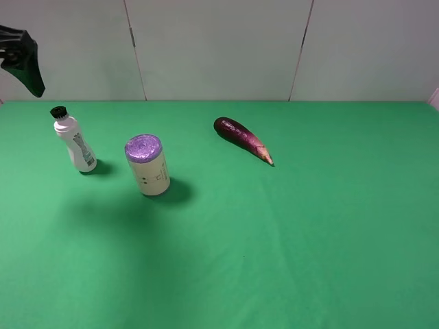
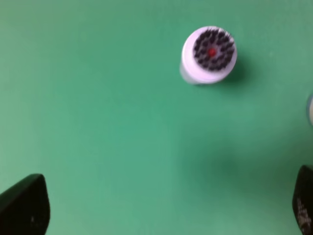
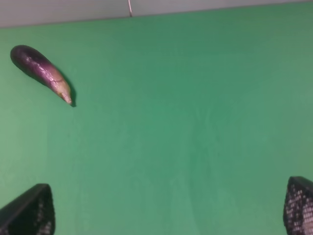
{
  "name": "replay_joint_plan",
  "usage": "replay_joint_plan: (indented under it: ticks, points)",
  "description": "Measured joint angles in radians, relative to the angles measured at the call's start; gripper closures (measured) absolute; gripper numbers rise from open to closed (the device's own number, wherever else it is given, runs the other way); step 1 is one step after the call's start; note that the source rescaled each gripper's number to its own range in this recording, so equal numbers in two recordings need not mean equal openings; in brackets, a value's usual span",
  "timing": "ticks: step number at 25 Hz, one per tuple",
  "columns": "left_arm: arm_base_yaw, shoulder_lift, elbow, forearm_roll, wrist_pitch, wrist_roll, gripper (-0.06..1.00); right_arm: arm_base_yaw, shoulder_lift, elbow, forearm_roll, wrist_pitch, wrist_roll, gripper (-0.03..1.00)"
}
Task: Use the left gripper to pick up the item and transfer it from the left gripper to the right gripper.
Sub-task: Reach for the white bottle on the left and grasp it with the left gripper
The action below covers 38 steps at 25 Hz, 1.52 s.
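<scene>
I'm on the approach: left tool (image 1: 26, 65) hangs wide open, empty, high over the bottle (image 1: 75, 140) standing at the far left of the table (image 1: 274, 240). Next I must lower it around the bottle's body. My right tool (image 3: 168, 210) is open, empty too.

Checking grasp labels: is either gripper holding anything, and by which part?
Nothing is held. Left gripper and right gripper are open and empty; the bottle stands free on the table.
</scene>
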Motion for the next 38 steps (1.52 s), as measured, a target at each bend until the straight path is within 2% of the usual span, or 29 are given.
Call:
replay_joint_plan:
  ticks: [11,27,38]
  points:
    - [-0.046,0.163,-0.019,0.004,-0.064,0.007,-0.06,0.000,0.000,0.000,0.000,0.000,0.000,-0.03]
    - [-0.050,0.334,-0.029,0.004,-0.195,0.032,-0.06,0.000,0.000,0.000,0.000,0.000,0.000,-0.03]
    - [-0.051,0.395,-0.030,-0.019,-0.241,0.052,-0.05,0.000,0.000,0.000,0.000,0.000,0.000,-0.03]
